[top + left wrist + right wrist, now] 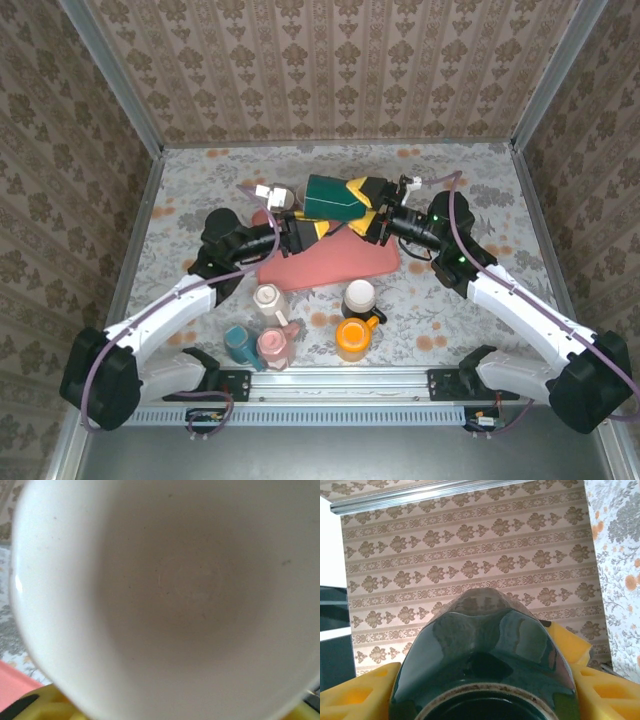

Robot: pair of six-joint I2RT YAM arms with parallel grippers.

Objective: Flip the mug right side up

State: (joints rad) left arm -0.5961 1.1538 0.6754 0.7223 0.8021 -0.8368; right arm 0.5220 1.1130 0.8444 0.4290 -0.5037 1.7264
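One glossy dark-green mug (330,196), white inside, lies sideways above one pink mat (330,266). Five cups (353,338) stand near. The right pincer (363,208) clamps the mug; whether the left pincer (312,229) grips, I cannot tell.

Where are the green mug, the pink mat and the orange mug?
green mug (330,196): top external view, dark side wall.
pink mat (335,263): top external view, bare middle.
orange mug (352,338): top external view, upper face.
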